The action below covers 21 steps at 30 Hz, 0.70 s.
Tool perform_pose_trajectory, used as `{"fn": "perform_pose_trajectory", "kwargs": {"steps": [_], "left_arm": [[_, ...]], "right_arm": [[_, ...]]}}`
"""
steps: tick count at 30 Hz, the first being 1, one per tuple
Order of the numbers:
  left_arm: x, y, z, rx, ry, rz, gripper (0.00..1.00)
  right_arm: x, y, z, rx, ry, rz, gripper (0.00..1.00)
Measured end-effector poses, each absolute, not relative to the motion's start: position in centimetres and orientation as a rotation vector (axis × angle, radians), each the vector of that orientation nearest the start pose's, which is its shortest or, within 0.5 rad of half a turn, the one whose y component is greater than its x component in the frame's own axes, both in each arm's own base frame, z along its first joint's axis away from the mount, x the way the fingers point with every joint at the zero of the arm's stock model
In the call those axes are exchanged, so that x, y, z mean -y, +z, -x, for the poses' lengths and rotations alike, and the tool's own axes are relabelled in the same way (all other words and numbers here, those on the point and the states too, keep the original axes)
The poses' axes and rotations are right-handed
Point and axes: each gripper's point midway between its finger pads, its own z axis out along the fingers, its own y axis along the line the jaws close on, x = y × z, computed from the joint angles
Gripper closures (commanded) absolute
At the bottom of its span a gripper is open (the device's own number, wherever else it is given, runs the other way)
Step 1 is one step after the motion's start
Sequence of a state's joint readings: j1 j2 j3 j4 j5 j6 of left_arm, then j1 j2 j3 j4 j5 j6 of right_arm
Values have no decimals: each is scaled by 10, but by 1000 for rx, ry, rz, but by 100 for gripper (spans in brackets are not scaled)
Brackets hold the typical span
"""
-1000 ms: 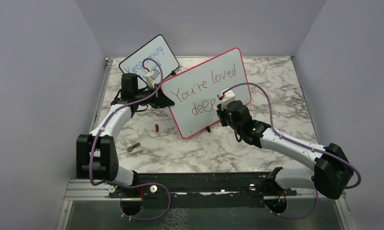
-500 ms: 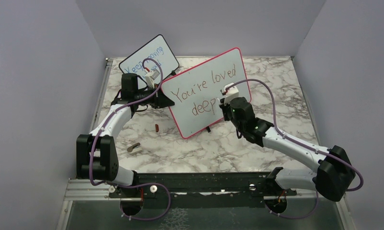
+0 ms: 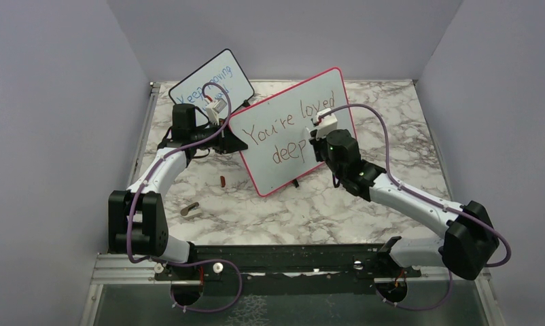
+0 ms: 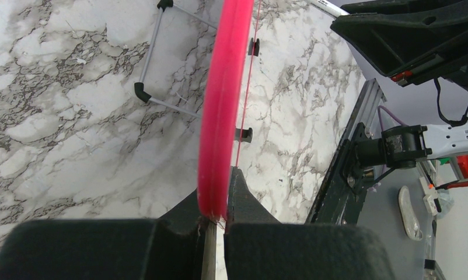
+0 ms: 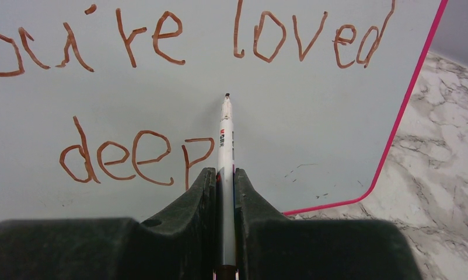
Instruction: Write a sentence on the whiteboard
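Observation:
The whiteboard (image 3: 283, 175), red-framed, stands tilted at mid-table. Its sentence (image 3: 290, 123) reads "You're loved" with "deep" below it in brownish-red. My left gripper (image 3: 234, 141) is shut on the board's left edge; in the left wrist view the pink frame (image 4: 223, 87) runs down between the gripper (image 4: 220, 192) fingers. My right gripper (image 3: 315, 140) is in front of the board's right half, shut on a white marker (image 5: 224, 146). The marker's tip points at blank board right of the "p" of "deep" (image 5: 126, 157), slightly above that line. Whether the tip touches is unclear.
A smaller black-framed board (image 3: 212, 85) with blue writing leans at the back left, behind the left arm. A small red cap (image 3: 223, 180) and a grey piece (image 3: 189, 208) lie on the marble table in front of the left arm. Grey walls close in both sides.
My right gripper has moved up and away along the board with the marker, from beside "deep" toward "loved". The left arm and the board have not moved.

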State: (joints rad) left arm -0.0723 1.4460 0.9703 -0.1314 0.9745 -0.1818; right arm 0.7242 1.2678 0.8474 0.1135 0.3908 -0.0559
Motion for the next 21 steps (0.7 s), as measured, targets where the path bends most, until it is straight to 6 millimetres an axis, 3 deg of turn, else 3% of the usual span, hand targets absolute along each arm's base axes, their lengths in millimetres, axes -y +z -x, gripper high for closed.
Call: {"fn": "perform_pose_trajectory", "kwargs": {"steps": [21], "left_arm": [[174,188,-334,-2057,-1200,-447,100]], "right_arm": [[-214,186,-344,-1852,101,470,100]]}}
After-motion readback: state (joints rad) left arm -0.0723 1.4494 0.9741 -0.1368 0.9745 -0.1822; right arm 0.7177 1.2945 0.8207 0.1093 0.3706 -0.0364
